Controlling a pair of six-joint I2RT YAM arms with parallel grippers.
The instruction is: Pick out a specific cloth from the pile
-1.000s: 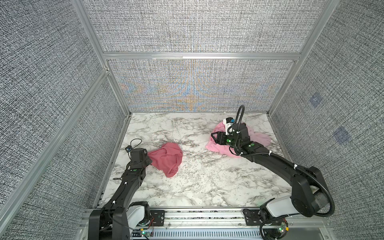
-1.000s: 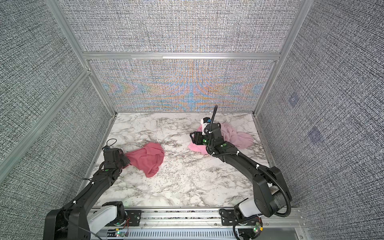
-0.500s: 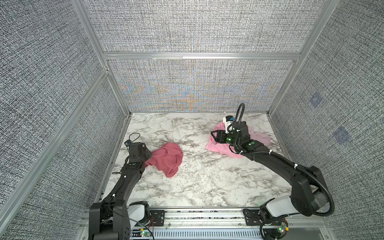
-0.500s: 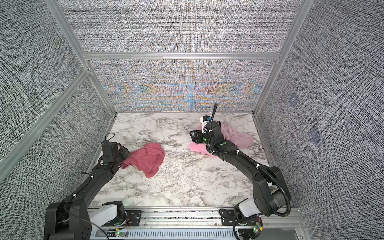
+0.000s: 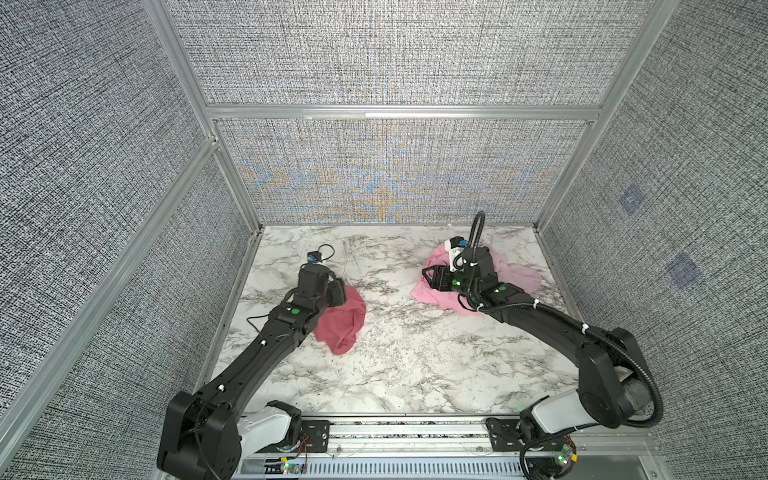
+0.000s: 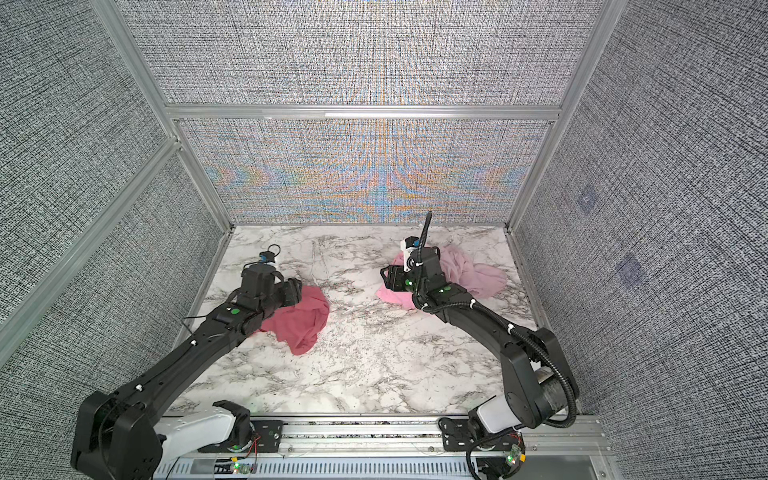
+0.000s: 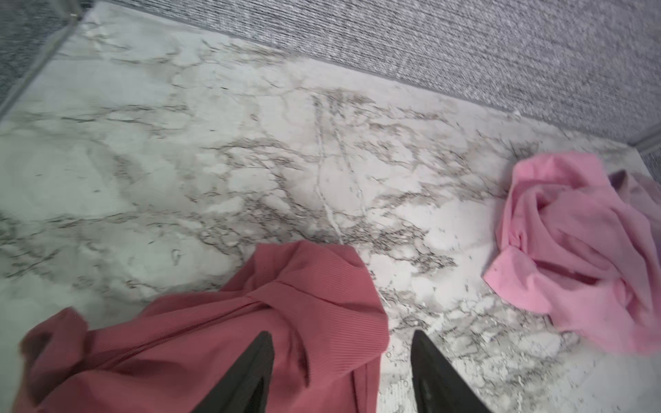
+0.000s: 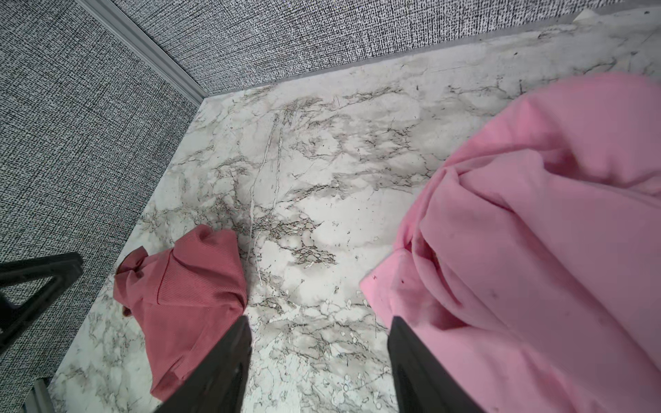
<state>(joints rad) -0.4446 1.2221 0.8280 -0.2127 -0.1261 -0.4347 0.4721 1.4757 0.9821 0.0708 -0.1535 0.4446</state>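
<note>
The cloth, dark rose-red and crumpled, lies on the marble table at the left. My left gripper hovers over its far left edge. In the left wrist view the jaws stand open, one finger over the cloth and one over bare marble, gripping nothing. The pile of bright pink and pale mauve cloths sits at the back right. My right gripper is at its left edge, open, with marble between the fingers and the pile beside one of them.
Grey woven walls with aluminium posts close in the table on three sides. A metal rail carrying both arm bases runs along the front edge. Bare marble separates the cloth from the pile.
My left gripper has opened and swung from the table's left edge toward the back right, over the cloth. The cloth stays where it lay. The right arm has barely shifted.
</note>
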